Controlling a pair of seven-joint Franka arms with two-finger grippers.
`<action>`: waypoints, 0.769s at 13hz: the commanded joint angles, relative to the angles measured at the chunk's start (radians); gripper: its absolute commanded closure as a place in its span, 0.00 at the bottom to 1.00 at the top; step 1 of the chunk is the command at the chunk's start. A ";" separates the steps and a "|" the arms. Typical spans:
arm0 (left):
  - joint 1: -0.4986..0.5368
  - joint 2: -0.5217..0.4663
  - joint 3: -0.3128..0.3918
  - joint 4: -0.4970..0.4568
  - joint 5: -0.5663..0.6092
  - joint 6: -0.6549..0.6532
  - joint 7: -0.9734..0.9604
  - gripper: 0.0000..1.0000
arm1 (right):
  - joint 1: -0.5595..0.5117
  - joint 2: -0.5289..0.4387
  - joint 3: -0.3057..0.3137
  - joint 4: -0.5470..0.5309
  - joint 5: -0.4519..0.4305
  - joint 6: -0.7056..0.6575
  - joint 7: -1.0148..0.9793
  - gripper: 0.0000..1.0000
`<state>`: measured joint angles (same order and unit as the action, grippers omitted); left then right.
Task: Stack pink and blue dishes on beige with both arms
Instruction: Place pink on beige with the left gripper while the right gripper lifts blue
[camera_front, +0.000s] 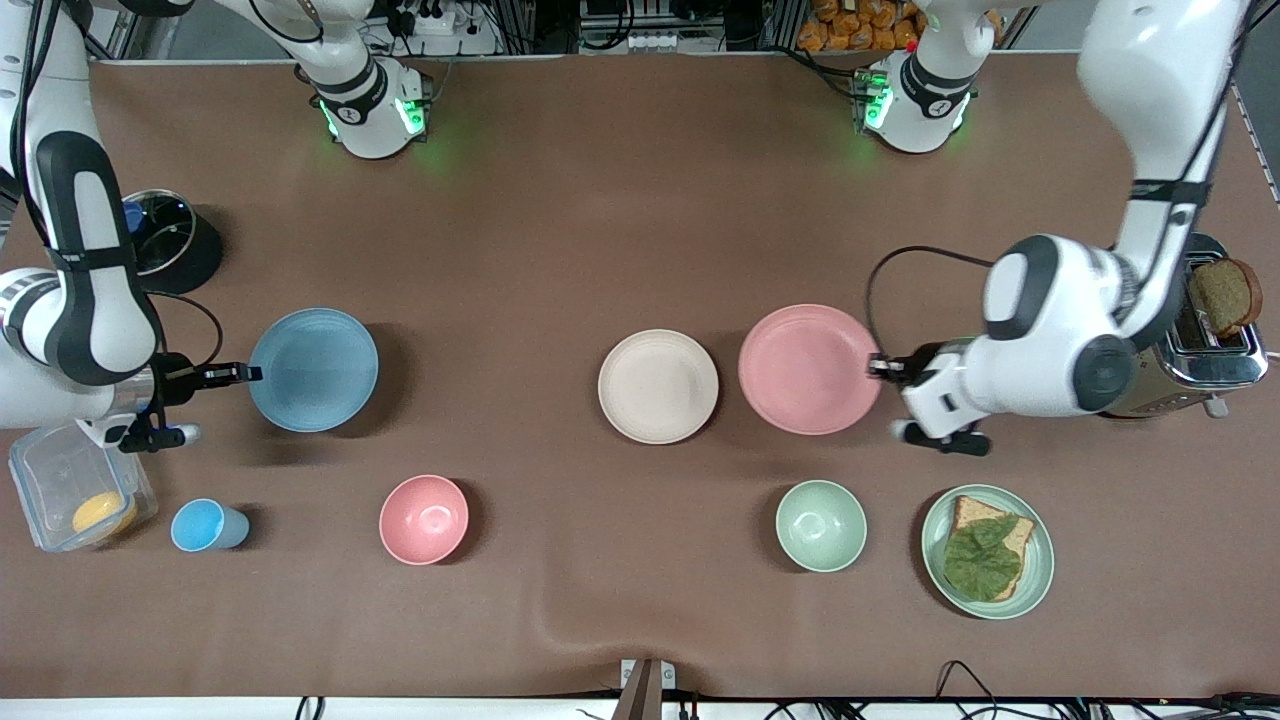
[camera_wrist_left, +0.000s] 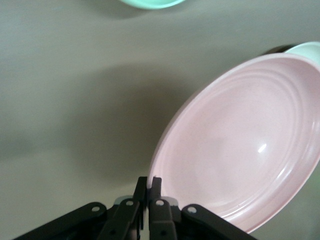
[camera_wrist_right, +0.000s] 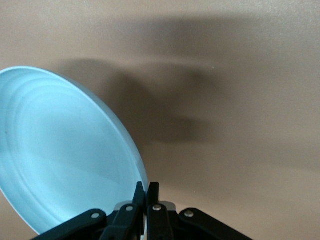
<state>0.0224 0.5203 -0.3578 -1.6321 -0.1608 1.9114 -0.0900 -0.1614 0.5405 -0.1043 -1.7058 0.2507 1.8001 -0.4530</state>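
The light blue plate is toward the right arm's end of the table. My right gripper is shut on its rim. In the right wrist view the blue plate is tilted above its shadow, with its edge pinched in the right gripper. The pale pink plate is held beside the beige plate, toward the left arm's end. My left gripper is shut on its rim. The left wrist view shows the pink plate tilted off the cloth in the left gripper. The beige plate lies flat with nothing on it.
Nearer the front camera stand a blue cup, pink bowl, green bowl and green plate with toast. A toaster is at the left arm's end. A clear container and lidded pot are at the right arm's end.
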 joint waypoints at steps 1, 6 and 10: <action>-0.073 0.115 0.002 0.078 -0.046 0.105 -0.040 1.00 | 0.010 0.002 -0.003 0.015 -0.005 -0.018 0.017 1.00; -0.225 0.214 0.011 0.078 -0.059 0.336 -0.132 1.00 | 0.028 -0.001 -0.003 0.015 -0.004 -0.019 0.030 1.00; -0.266 0.245 0.011 0.072 -0.057 0.385 -0.132 1.00 | 0.069 -0.007 -0.003 0.054 -0.004 -0.096 0.129 1.00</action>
<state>-0.2259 0.7568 -0.3567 -1.5792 -0.2011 2.2920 -0.2181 -0.1185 0.5405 -0.1030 -1.6858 0.2507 1.7520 -0.3835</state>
